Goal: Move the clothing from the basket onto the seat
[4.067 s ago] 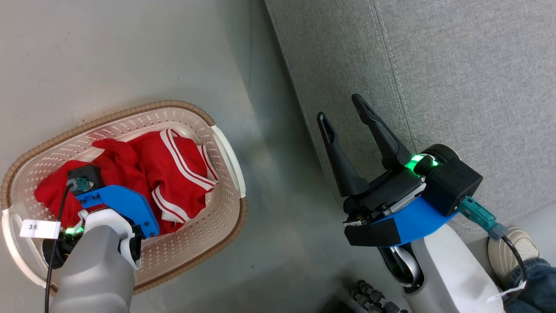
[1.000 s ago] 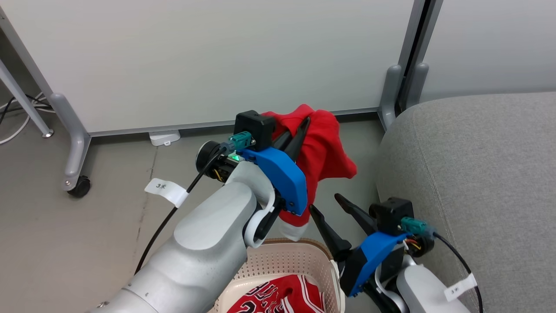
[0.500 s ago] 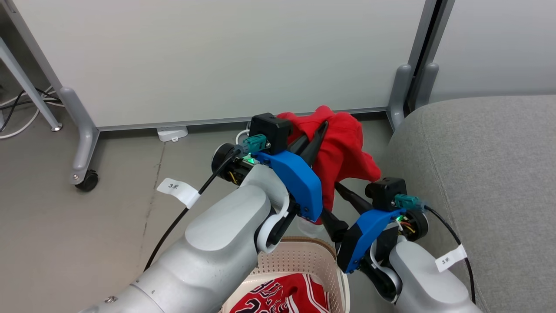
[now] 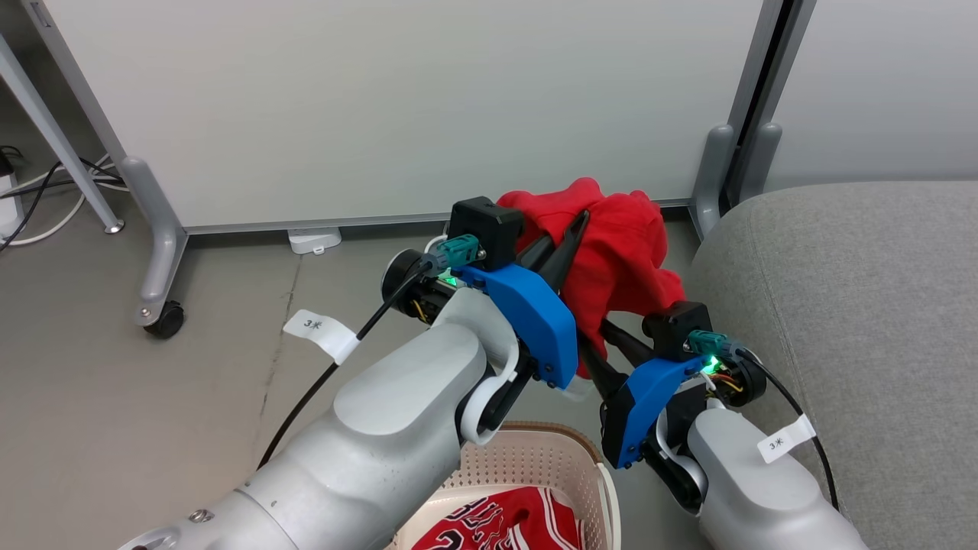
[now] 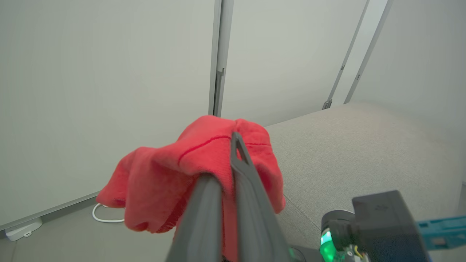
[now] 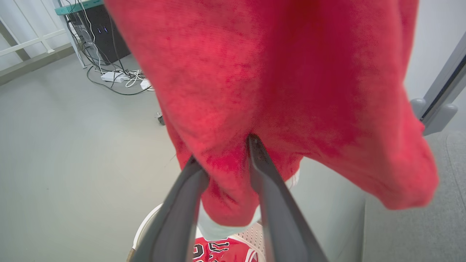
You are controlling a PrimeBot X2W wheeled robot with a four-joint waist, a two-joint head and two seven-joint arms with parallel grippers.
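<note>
Red garment (image 4: 619, 244) is pinched between the pressed-together fingers of the left end effector (image 4: 574, 223). It is held in the air just beside the seat (image 4: 840, 290), level with its rounded edge, long axis hanging downward.

Right end effector (image 6: 224, 151) is set at the garment's lower part, fingers partly spread with a hanging fold between them. Whether a pinch is made cannot be told.

The seat lies to the robot's right of the garment, and the right arm is nearer to it.

Jersey (image 4: 497, 523) is noted in the basket (image 4: 535, 451), on the floor beside the seat.

Judged: a rightward carry over the seat's edge is called for.
</note>
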